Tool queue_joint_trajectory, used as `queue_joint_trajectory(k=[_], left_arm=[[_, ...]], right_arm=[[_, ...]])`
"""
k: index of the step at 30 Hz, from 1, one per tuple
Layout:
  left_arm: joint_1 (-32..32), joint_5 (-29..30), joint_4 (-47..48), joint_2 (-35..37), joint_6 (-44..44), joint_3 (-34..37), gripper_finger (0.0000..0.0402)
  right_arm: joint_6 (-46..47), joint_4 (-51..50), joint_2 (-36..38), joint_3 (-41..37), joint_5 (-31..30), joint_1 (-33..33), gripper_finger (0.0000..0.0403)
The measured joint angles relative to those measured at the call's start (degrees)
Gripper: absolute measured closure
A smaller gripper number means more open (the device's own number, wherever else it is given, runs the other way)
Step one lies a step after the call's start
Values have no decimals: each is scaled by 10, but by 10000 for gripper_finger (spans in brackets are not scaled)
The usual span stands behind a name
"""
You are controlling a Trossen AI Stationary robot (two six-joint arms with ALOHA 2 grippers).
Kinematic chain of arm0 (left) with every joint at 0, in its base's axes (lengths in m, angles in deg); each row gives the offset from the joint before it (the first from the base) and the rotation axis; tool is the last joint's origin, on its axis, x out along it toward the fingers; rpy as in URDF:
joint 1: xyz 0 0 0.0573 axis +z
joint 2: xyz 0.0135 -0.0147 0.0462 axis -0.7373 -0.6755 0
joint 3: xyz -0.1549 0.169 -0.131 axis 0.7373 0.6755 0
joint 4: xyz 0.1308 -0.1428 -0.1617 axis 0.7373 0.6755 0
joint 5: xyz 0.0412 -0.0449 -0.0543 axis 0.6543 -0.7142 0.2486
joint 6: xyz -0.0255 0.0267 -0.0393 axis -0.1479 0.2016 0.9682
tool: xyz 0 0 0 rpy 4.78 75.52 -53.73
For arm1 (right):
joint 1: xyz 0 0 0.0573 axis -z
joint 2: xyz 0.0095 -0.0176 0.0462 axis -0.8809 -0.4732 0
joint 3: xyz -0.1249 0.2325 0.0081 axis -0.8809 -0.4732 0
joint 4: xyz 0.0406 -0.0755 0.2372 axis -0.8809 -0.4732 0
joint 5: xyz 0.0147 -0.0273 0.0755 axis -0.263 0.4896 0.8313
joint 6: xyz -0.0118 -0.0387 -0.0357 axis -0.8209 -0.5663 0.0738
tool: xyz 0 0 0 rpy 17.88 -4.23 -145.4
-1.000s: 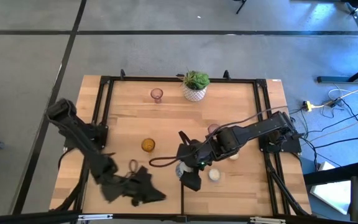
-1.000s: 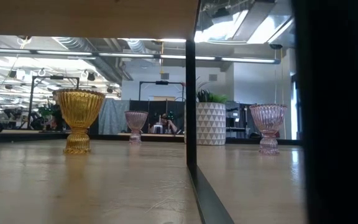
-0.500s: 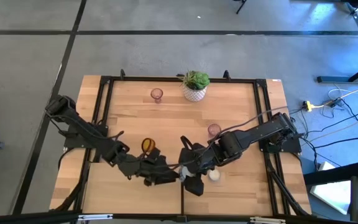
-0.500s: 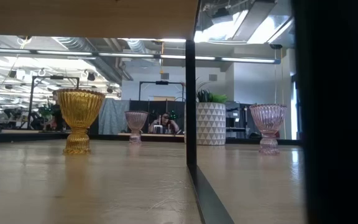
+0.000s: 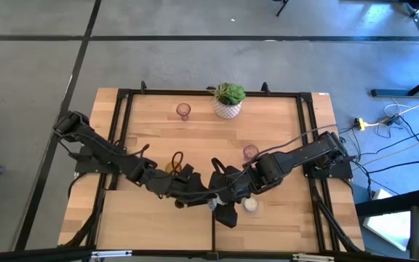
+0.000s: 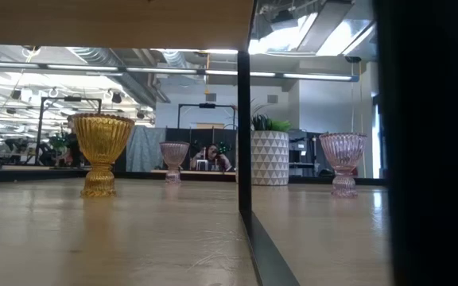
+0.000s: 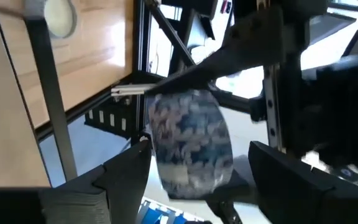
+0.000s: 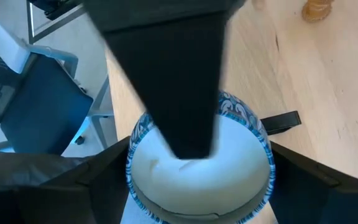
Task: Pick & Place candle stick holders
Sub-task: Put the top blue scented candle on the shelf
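A blue-and-white patterned candle stick holder (image 7: pixel 190 142) sits between the fingers of my right gripper (image 8: pixel 197 177), near the table's front centre (image 5: pixel 213 202). My left gripper (image 7: pixel 197 155) has reached in from the left and is open, with a finger on either side of the same holder. One of those fingers (image 8: pixel 179 93) lies across the holder's white mouth. I cannot tell whether it touches. An amber holder (image 6: pixel 101 151) and two pink holders (image 6: pixel 173 160) (image 6: pixel 343 161) stand upright on their feet. A white holder (image 5: pixel 251 205) stands beside my right gripper. My right gripper holds the patterned holder by its outer wall (image 8: pixel 263 152), one finger (image 8: pixel 86 180) on each of two opposite sides. The holder's open mouth faces back toward my wrist. It hangs clear of the table.
A white pot with a green plant (image 5: pixel 228 100) stands at the far edge. The amber holder (image 5: pixel 172 169) is just behind my left arm. A black frame rail (image 6: pixel 243 159) crosses the table, and a fixed dark bulk fills the low view's right side.
My left gripper has swept from the table's near left part toward the right and a little farther back. It now stands at the patterned holder in my right gripper. My left arm now lies close in front of the amber holder.
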Motion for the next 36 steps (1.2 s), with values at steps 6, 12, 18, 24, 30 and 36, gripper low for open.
queue_joint_trajectory(k=[6, 12, 18, 24, 30, 36], left_arm=[[15, -26, 0, 0, -9, 0, 134], [29, -43, 1, 0, -19, 0, 134], [39, -58, 0, -6, -23, 0, 134], [48, -73, -14, -19, -23, 2, 135], [55, -76, -28, -23, -32, 0, 138], [48, -78, -24, -23, -23, 1, 184]], right_arm=[[3, 0, 0, 0, -6, 8, 102], [3, 2, 0, 0, -15, 12, 102], [4, 4, 1, 0, -15, 16, 102], [4, 5, 1, 0, -18, 21, 102], [3, 4, 1, 0, -21, 21, 102], [3, 4, 1, 0, -22, 21, 102]])
